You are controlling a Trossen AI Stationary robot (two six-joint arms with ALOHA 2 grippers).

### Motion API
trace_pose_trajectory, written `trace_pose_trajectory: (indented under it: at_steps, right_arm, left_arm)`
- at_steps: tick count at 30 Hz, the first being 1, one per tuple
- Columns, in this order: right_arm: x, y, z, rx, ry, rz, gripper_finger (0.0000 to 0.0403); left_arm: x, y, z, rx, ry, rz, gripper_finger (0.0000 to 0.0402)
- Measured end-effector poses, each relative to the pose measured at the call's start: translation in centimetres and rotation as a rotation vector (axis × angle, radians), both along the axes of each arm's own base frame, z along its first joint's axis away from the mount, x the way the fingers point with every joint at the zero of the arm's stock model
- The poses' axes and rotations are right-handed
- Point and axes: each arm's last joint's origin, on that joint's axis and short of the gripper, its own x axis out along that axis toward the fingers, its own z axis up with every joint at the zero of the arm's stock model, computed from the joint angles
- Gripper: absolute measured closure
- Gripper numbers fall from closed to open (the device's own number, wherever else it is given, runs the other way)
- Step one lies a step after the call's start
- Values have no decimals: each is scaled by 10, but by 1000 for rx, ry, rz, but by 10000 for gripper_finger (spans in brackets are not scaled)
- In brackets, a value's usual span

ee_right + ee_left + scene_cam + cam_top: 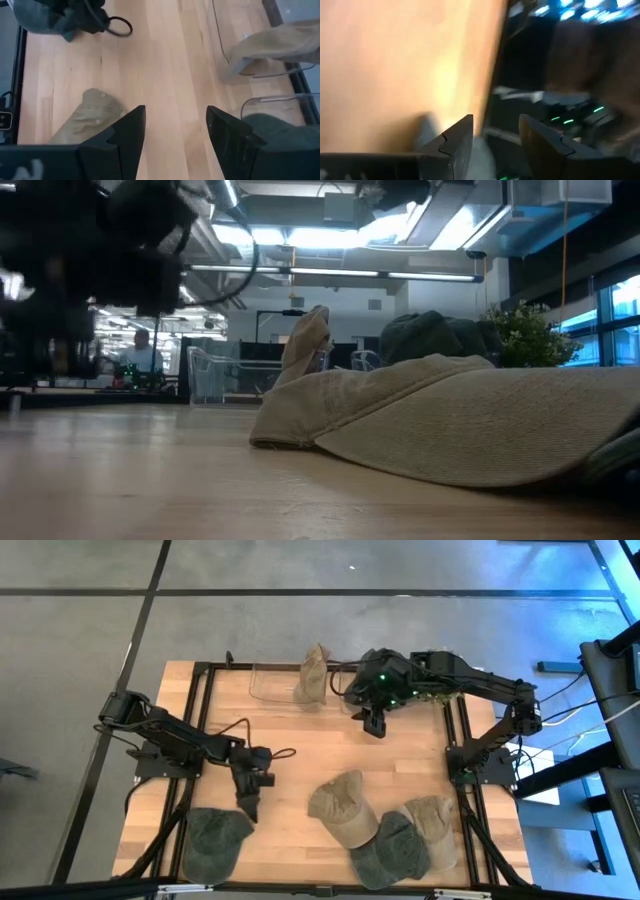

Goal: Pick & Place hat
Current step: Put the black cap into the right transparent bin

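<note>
Tan hat (pixel 342 807) lies flat, brim toward the table's (pixel 300 750) front-right corner.

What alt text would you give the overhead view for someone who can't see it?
Two dark robot arms work over a wooden table; the open left gripper hangs beside a green hat, the open right gripper near a tan hat draped on a clear bin.

Bare wood is seen across the table (pixel 300 755) centre, betw. the two arms, so passage is unobstructed there. The near edge is crowded by a green hat (pixel 214 841) and three overlapping hats (pixel 385 828). The far edge is blocked by a clear bin (pixel 272 683) w/ a tan hat (pixel 312 674) draped on it.
</note>
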Motion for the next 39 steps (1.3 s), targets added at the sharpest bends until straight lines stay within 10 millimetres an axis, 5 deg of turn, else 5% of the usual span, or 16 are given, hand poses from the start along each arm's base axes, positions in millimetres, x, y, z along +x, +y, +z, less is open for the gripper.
trace_pose_trajectory:
  at_steps: [8, 22, 39]
  right_arm:
    - [0, 0, 0, 32, -8, -41, 193]
    - [0, 0, 0, 53, -5, -66, 193]
    - [1, 0, 1, 63, -12, -80, 193]
  left_arm:
    - [-19, 6, -18, 315, -66, -153, 247]
    - [-29, -18, -19, 318, -156, -355, 247]
    - [-31, -27, -19, 320, -122, -354, 250]
